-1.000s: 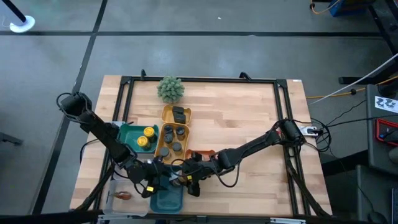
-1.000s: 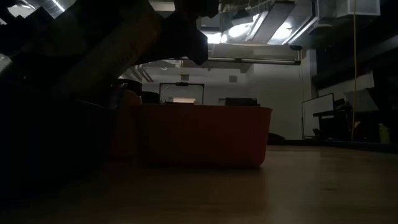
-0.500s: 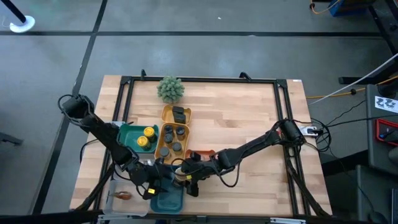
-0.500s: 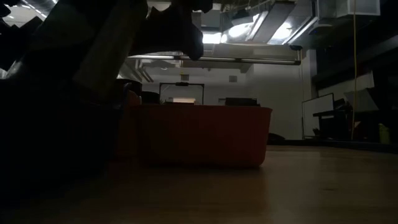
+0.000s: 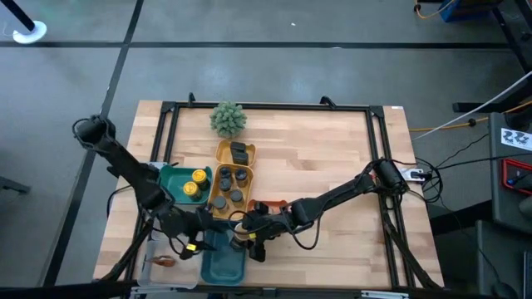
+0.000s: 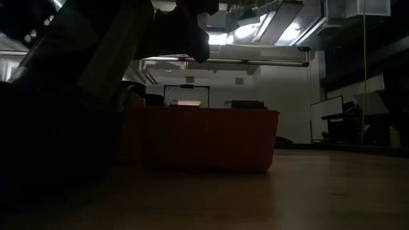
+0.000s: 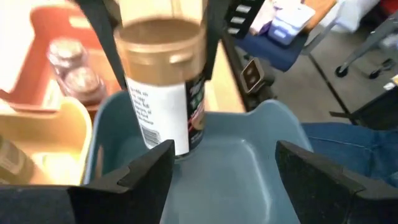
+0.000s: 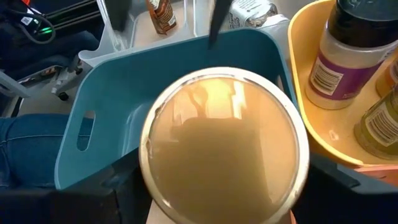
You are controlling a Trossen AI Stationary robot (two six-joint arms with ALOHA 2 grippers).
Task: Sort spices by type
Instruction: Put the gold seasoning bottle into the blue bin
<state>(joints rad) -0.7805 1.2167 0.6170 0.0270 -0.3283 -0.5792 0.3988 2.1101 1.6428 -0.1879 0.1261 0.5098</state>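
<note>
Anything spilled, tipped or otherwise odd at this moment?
Nothing stands out. The right gripper holds a brown-capped spice jar upright over the teal tray, which has no jars in the part that shows. The left gripper is open beside it. Jars in the yellow tray stand upright.

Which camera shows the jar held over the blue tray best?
The left wrist view: the brown-capped jar shows side-on, label visible, held by the right gripper. The right wrist view shows only its cap; the high view barely shows it; the low view doesn't.

Overhead, table-level, two wrists — teal tray (image 8: 106, 93) shared
</note>
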